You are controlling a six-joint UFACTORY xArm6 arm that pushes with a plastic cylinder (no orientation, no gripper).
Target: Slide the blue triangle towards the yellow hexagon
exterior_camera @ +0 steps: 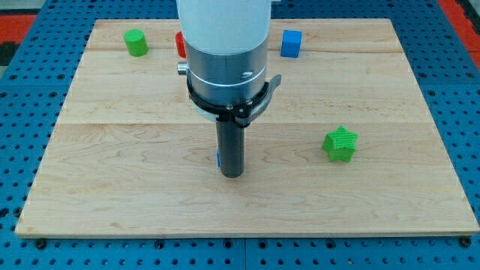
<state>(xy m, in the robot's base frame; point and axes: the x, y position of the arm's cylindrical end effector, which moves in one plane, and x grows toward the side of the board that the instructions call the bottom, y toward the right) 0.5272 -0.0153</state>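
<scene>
My tip (232, 175) rests on the wooden board (112, 180) a little left of centre, towards the view's bottom. A small sliver of blue (217, 158) shows at the rod's left edge, just above the tip; the rest of that block is hidden behind the rod, so its shape cannot be made out. No yellow hexagon shows in the view; the arm's wide white and grey body (225, 52) hides part of the board's top middle.
A green block (136, 43) sits at the top left. A red block (180, 44) is partly hidden behind the arm. A blue cube (291, 43) sits at the top, right of the arm. A green star (340, 144) lies at the right.
</scene>
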